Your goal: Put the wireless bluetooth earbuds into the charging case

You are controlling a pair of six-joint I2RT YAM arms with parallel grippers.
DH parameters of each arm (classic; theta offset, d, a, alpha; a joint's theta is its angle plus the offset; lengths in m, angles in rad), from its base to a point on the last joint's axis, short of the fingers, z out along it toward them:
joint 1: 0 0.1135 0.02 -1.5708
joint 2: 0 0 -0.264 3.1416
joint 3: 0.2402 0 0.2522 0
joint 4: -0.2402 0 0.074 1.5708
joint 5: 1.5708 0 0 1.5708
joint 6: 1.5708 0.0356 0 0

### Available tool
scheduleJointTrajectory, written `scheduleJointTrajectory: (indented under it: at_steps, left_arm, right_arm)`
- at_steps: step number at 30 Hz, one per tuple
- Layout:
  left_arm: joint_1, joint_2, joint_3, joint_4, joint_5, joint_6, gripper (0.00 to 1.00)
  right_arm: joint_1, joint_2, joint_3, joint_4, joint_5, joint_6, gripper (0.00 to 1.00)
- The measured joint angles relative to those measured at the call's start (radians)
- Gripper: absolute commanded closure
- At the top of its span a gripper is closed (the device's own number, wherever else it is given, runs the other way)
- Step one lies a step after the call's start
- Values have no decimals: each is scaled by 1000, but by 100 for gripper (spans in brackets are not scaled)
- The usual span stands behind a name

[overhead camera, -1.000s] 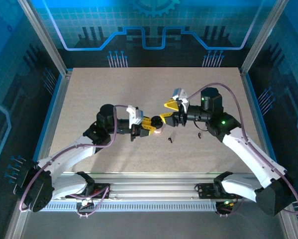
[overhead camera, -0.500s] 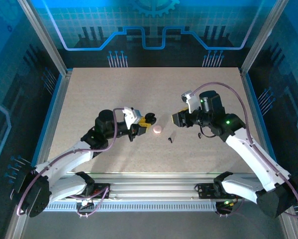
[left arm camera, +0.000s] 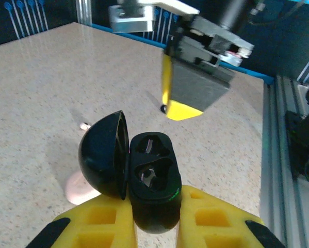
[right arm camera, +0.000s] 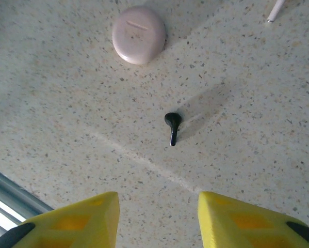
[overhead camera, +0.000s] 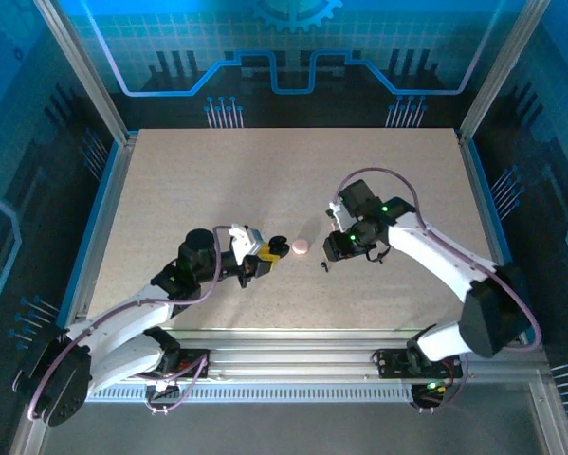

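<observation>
Left claw [left arm camera: 157,219] was clenched on the black case [left arm camera: 151,181], with one yellow finger [left arm camera: 100,222] on each side of it. The case was open. Its round lid [left arm camera: 103,155] was tipped out to one side, and two dark hollows showed in the body. Something small and shiny sat in one hollow, but I could not tell what it was.

Just past the case, down on the table [overhead camera: 217,180], lay a pink puck [left arm camera: 74,188]. It was round and flat. A little farther on lay a tiny pale bud [left arm camera: 83,125], apart from the puck.

Farther off, the right claw [right arm camera: 157,219] pointed down at the table. Its two yellow fingers were spread apart with nothing between them, so it was let go. A black bud [right arm camera: 172,126] lay on the table out in front of the gap and touched neither finger. It had a round head and a short stem, and the stem pointed back at the claw. Beyond the black bud lay the pink puck, well apart from it. The pale bud was far off to the other side, at the edge of the right wrist view.

From above, the puck lay between the left claw and the right claw, nearer the black case. The black bud lay just beside the right claw, on the side toward the arm bases.
</observation>
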Motion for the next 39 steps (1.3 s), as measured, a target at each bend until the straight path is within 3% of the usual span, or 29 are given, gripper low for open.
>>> scheduleJointTrajectory:
  at_steps: [14,27,39]
  left_arm:
    - [-11,-40,-1,-49,-43,16,85]
    - [-14,-35,0,-60,-62,19,84]
    - [-14,-34,0,-61,-65,19,84]
  right_arm:
    - [60,362,179,-79,58,-128,60]
    - [60,495,235,-87,74,-150,62]
    - [73,518,244,-106,103,-145,65]
